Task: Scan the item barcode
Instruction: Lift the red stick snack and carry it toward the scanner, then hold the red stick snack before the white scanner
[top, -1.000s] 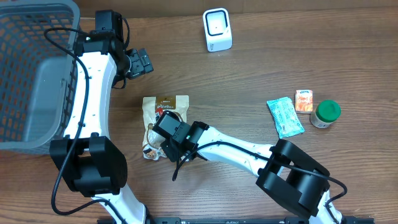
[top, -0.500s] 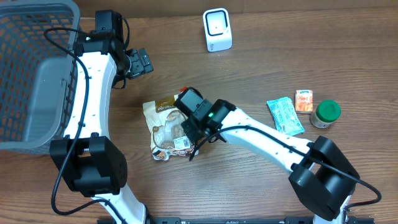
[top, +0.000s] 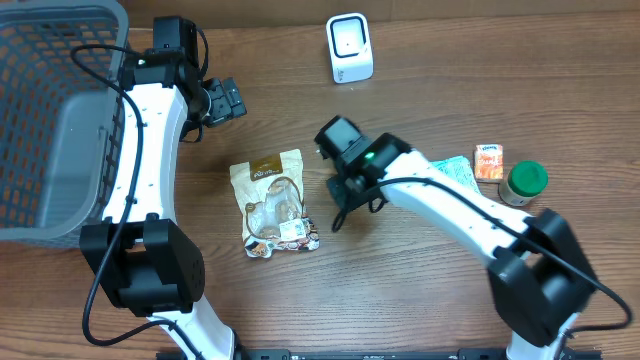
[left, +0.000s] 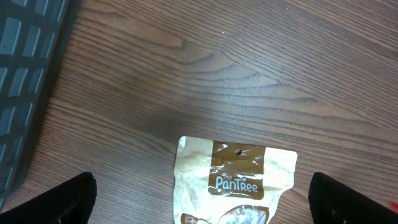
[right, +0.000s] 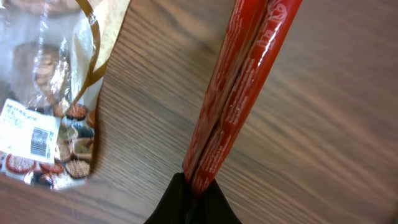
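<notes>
Overhead: the L gripper (top: 226, 100) is hanging w/ its fingers spread wide and nothing btwn them, at the far-left part of the worktop (top: 420, 290), just beside the grey basket (top: 50, 150). The R gripper (top: 338, 138) is hovering mid-worktop, btwn the snack bag (top: 274, 203) lying flat to its left and the white scanner (top: 350, 48) standing well apart at the far edge; its fingertips are hiding under the wrist here. A teal packet (top: 458, 172), an orange packet (top: 489, 161) and a green-lidded jar (top: 523, 182) are sitting together at the right. L wrist view: the spread fingers (left: 68, 199) are framing the bag's brown "The PanTree" top, w/ the basket's wall showing at the left edge. R wrist view: the R gripper is pinching the near end of a red stick packet (right: 239, 99), which is slanting up and away over the wood, just right of the bag's clear window and barcode label (right: 38, 140); can't tell if the stick is touching the worktop.
</notes>
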